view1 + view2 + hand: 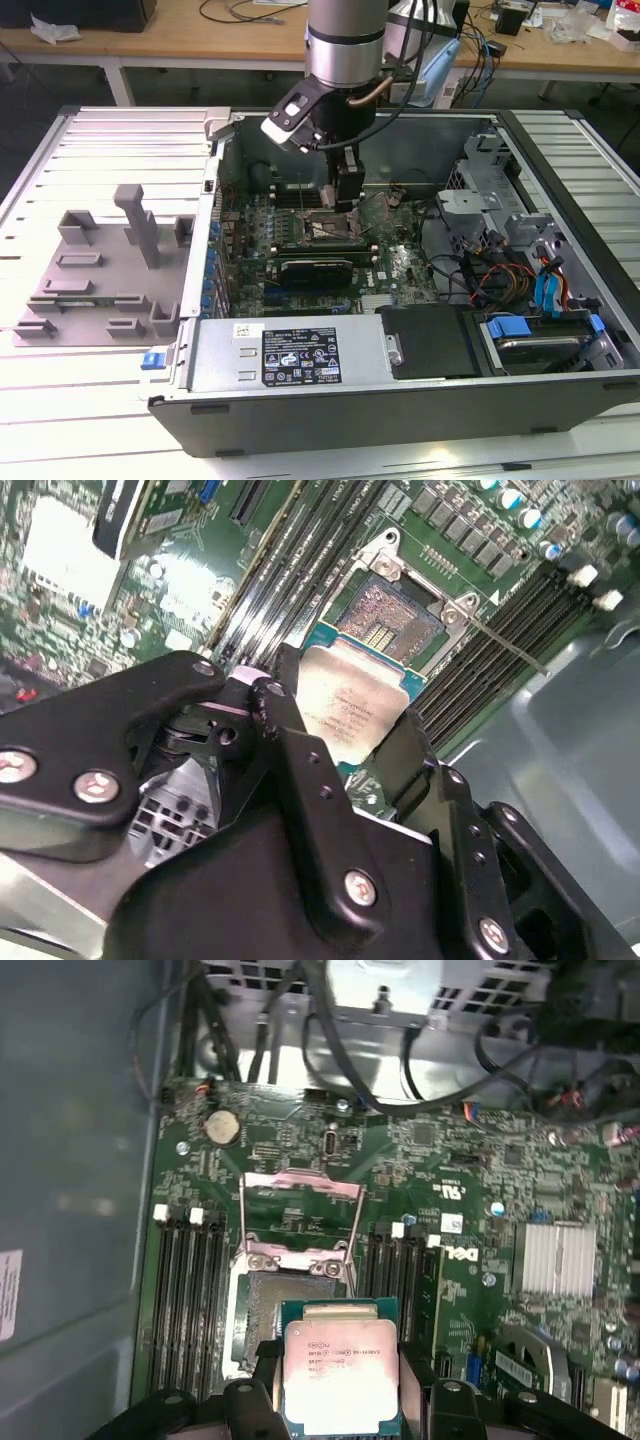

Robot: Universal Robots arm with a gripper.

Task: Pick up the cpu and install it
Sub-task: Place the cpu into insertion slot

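Note:
The cpu (340, 1372), a flat square chip with a silver top plate and green rim, is clamped between the two black fingers (264, 1380) of my gripper (340, 1385), which is shut on it. It hangs just above the motherboard, partly over one edge of the open socket (280, 1310), whose load plate (300, 1215) is swung up. The second wrist view has the cpu (348, 702) next to the socket (388, 625), offset from it. In the exterior view my gripper (345, 195) reaches down into the open computer case (400, 395) above the socket (330, 230).
Black memory slots (190, 1300) flank the socket on both sides. A silver heatsink (557, 1258) and an expansion card (315, 268) sit nearby. Cables and drive bays (520, 270) fill the exterior view's right. A grey fixture (110, 265) lies on the table at its left.

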